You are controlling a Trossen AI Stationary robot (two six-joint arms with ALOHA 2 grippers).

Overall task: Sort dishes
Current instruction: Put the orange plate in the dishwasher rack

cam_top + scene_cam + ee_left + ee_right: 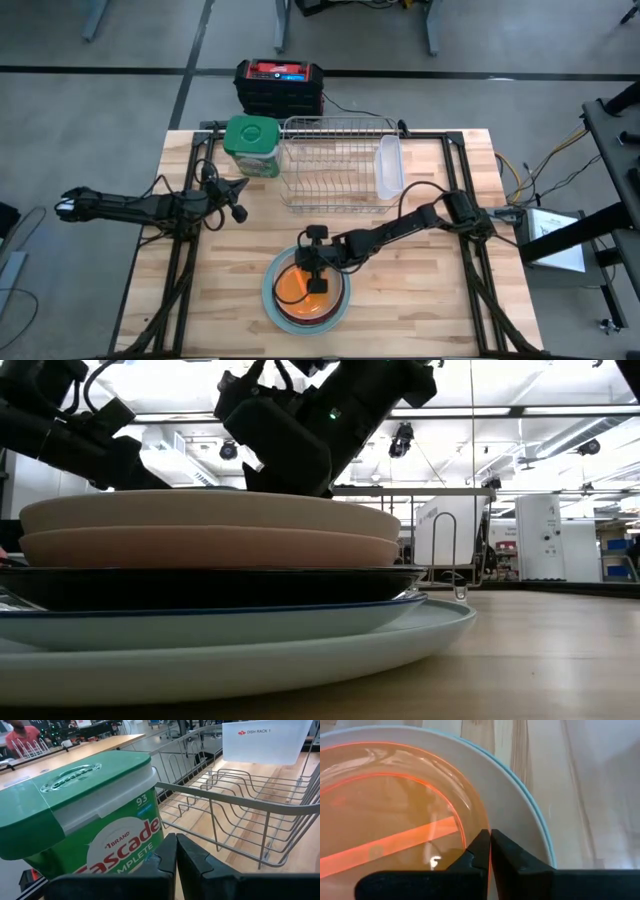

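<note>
Fingers of the right gripper (489, 851) are pressed together with the orange plate's thin rim between them. From where I stand, that looks like the start of a pick, and the shut fingers needn't part first: they already straddle the rim, one finger inside the dish and one outside.

Orange plate sits on top of the stack (306, 291) at the table's near edge, centre. From table level the stack reads as a cream-looking top dish, a pink one (210, 546) under it, a dark one (215, 586) below, then pale dishes, with the big light blue plate (300, 656) at the bottom. The rims nest closely, so my guess is the grip should take only the top rim and lift straight up, or the pink one may drag along.

Rack (335, 165) stands empty behind the stack, with a clear tub (389, 166) at its end; the wire slots look like the likely target.

Left gripper (176, 856), closed on nothing, waits by the green jar (251, 145), well away from the stack.
</note>
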